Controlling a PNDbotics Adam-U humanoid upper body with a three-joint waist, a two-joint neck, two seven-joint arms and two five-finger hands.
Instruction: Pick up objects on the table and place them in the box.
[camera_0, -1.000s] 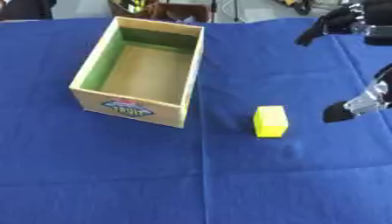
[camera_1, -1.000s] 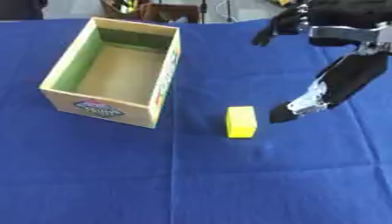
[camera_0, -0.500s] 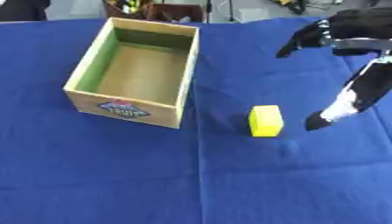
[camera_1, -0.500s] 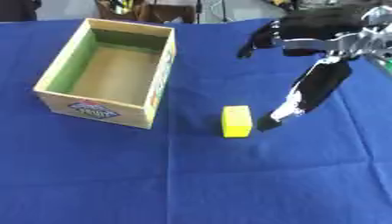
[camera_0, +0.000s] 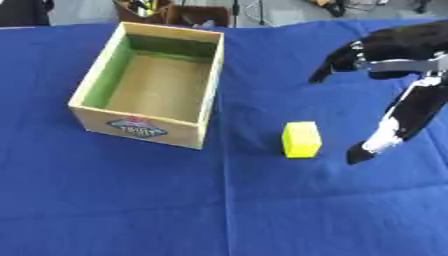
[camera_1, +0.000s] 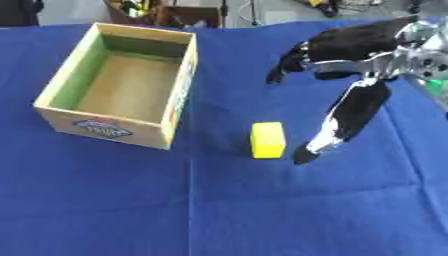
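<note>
A yellow block (camera_0: 301, 139) stands on the blue cloth of the desk (camera_0: 131, 200), a little to the right of the cardboard box (camera_0: 144, 127) and apart from it. It is the only loose thing in view, and the box is empty inside, so the task looks to be at its first pick.

The right hand (camera_1: 350, 107) comes in from the right, above and beside the block. Its fingers are spread and released, holding nothing: one long finger (camera_1: 308, 152) points down with its tip just beside the block's right face, apparently not touching, while another (camera_1: 284, 64) reaches out higher up, well above the cloth. The left hand shows in neither view.

The step in hand is the approach to the grasp. The next move probably calls for the hand to come further over the block so that fingers and thumb stand on opposite faces, then to close. After that, the block must be lifted above the box wall and carried left over the opening.
</note>
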